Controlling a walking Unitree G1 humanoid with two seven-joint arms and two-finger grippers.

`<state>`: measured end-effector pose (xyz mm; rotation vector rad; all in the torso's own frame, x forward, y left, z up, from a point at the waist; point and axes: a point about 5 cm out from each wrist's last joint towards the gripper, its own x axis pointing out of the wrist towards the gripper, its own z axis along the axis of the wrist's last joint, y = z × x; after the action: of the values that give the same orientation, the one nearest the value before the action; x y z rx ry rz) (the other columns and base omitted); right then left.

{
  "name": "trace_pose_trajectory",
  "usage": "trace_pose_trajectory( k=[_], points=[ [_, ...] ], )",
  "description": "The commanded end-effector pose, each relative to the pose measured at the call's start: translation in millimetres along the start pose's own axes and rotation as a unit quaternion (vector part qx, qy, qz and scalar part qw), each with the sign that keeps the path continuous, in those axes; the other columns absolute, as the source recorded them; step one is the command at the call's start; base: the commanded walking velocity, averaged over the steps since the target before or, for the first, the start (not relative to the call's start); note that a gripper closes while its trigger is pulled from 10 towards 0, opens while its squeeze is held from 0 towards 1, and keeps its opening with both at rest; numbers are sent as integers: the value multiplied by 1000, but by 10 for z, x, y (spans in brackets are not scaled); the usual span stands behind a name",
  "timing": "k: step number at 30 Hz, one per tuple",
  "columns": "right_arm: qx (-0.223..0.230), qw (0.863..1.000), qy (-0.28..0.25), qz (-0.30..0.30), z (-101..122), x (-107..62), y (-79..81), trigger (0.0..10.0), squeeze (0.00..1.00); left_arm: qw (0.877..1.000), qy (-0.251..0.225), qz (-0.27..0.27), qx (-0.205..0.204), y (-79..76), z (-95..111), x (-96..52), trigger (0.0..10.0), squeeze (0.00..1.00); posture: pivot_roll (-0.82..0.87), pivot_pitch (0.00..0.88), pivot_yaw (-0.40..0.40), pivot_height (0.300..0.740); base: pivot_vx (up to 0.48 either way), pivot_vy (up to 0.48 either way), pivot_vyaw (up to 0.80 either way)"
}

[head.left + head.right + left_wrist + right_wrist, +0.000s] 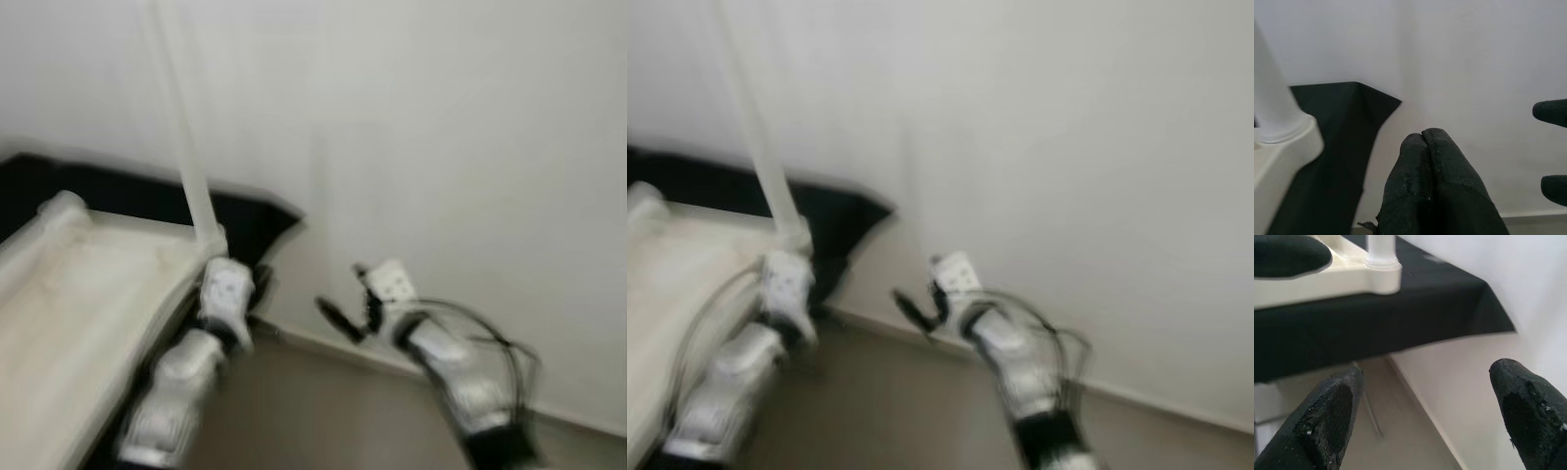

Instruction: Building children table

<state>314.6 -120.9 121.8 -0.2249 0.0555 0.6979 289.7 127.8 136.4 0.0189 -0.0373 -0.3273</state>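
- The right end effector [1425, 416] hangs in the air above the floor [323, 411] with its fingers spread wide, grasping nothing.
- The left end effector [1422, 147], fingers pressed together, sits just beside the near corner of the children table.
- The cream children table [88, 294] lies upside down on the black-draped bench [1415, 308] at left, one white leg [191, 147] rising upright.
- Behind stands a white wall [470, 127].

Tabletop [69, 313] lies on the cloth-covered surface [250, 220] at left, w/ leg [186, 127] upright at its corner (nearest the wall [470, 147]); floor [313, 411] below.
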Motion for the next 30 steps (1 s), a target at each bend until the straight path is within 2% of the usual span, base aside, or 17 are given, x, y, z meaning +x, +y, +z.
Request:
trace_pose_trajectory(
  k=[1,17,30],
  points=[
    [5,1000,-1,2,-19,-24,-15,10000,0,1000,7,-2,5,-9,-22,-6,10000,0,-103,86,10,740,0,0,800],
    [16,999,-15,31,6,-1,16,10000,0,1000,12,-11,4,11,-21,-3,10000,0,-86,93,26,740,0,0,800],
    [20,999,-18,47,10,-2,11,10000,0,998,2,-54,-7,-70,3,-18,10000,0,-91,100,19,740,0,0,800]
  ],
)
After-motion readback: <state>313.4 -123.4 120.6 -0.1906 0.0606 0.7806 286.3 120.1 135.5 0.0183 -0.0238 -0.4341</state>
